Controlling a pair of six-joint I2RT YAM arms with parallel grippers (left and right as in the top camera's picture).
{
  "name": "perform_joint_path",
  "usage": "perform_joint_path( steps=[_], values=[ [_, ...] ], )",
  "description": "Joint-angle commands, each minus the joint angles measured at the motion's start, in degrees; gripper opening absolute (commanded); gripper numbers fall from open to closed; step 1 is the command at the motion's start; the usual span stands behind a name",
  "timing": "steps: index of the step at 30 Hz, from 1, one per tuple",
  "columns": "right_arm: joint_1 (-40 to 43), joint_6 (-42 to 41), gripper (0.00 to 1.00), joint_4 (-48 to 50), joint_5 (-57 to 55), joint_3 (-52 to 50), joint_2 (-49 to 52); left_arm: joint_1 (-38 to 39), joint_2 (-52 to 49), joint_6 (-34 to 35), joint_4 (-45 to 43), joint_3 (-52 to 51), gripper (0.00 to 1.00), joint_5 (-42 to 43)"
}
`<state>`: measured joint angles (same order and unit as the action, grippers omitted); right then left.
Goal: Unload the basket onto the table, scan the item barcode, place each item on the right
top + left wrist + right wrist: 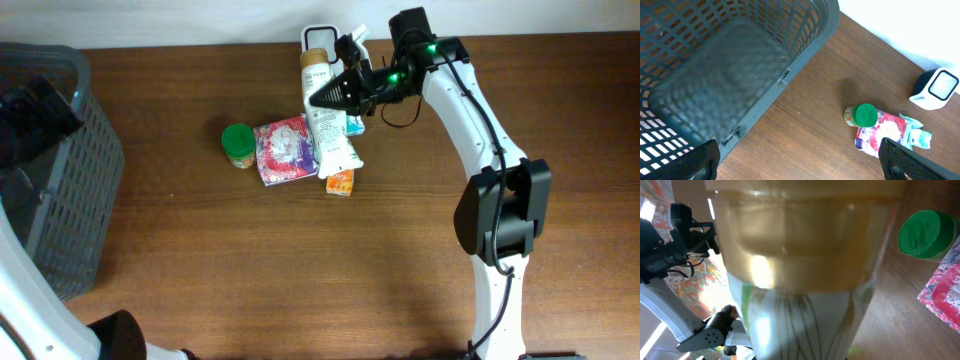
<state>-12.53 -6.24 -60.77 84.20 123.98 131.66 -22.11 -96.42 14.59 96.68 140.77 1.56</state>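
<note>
The white tube (335,145) slants across the pile at the worktop's (300,260) far side, its cap beside the scanner (320,38). The right gripper (318,98) has its jaws closed on the tube, so the pickup looks done. Showing the barcode remains. The left gripper (800,167) hangs jaws wide over the basket (765,100).

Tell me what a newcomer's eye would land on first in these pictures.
The right gripper stands out first, its jaws shut on a white tube with a tan cap at the far middle of the table; the tube fills the middle of the right wrist view. Just left of it sit a green-lidded jar and a pink packet. A grey basket looms at the left edge.
</note>
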Motion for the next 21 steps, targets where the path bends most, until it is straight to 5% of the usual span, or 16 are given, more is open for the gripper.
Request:
perform_joint_path(
  steps=[1,21],
  values=[
    [-0.22,-0.17,0.04,0.2,4.7,1.6,-0.79,-0.24,0.39,0.55,0.02,-0.04,0.99,0.17],
    [-1.11,0.04,0.04,1.77,4.5,1.6,-0.79,-0.24,0.39,0.55,0.02,-0.04,0.99,0.17]
  ],
)
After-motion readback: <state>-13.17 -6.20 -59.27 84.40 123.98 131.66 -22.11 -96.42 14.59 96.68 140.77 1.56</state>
